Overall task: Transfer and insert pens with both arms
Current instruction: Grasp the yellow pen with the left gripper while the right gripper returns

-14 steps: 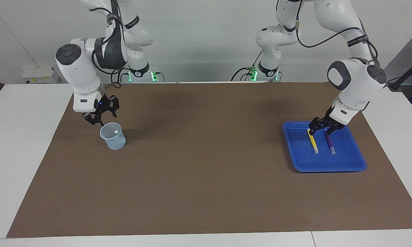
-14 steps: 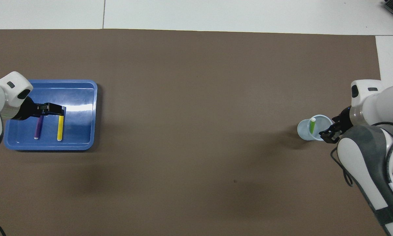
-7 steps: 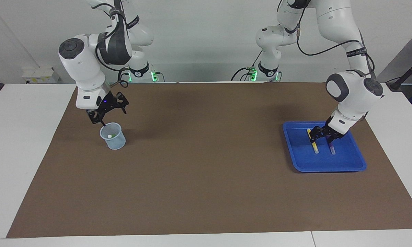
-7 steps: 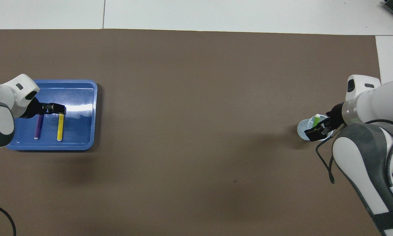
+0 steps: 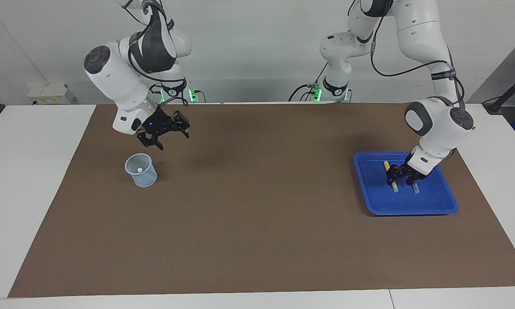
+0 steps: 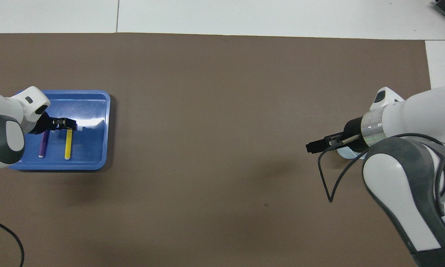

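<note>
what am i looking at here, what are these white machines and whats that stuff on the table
These are two white jointed robot arms, the left arm and the right arm, each ending in a black two-finger gripper. One picture faces the robots from across the table; the other looks down from above their end.

On the brown mat sit a blue plastic tray and a pale translucent cup. A yellow marker pen and a purple marker pen lie in the tray. A pen's pale cap end shows inside the cup.

The left gripper is down at the yellow pen. The right gripper hangs over the mat beside the cup, with no pen showing in it.
</note>
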You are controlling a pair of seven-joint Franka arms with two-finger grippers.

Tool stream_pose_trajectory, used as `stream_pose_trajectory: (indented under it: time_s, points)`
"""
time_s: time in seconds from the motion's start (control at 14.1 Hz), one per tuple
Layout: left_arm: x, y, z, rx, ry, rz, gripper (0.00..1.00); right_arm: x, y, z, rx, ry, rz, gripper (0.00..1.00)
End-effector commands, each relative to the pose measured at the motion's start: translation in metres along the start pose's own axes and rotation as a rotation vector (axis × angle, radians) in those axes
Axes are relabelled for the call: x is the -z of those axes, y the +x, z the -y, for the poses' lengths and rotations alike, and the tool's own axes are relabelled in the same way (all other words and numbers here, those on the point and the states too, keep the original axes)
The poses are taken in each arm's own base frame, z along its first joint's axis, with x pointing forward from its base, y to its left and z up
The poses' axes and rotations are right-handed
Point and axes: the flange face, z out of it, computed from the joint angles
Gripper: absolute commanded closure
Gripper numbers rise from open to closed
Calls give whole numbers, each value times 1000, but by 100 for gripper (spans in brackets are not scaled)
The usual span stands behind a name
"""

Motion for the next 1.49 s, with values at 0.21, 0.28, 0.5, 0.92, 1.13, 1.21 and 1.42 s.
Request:
stream_pose_trajectory:
  time_s: [0.21,0.28,0.5,0.92,1.13,1.21,1.42]
  points:
    - [-11,-9,5,-13,10,20,34,-9,6,70,-325,125,-65,0]
    - [-14,-11,5,-12,9,26,38,-13,6,86,-359,143,-71,0]
    - [-19,-17,4,-8,6,41,56,-25,4,136,-526,191,-115,0]
    - [-20,-20,5,4,6,47,100,-34,8,158,-700,305,-117,0]
    - [-12,-14,5,29,-1,62,100,-39,7,173,-723,319,-129,0]
    - [-8,-11,5,48,-3,68,100,-42,7,174,-726,318,-125,0]
    - [15,2,-2,85,-12,94,100,-42,7,176,-724,318,-124,0]
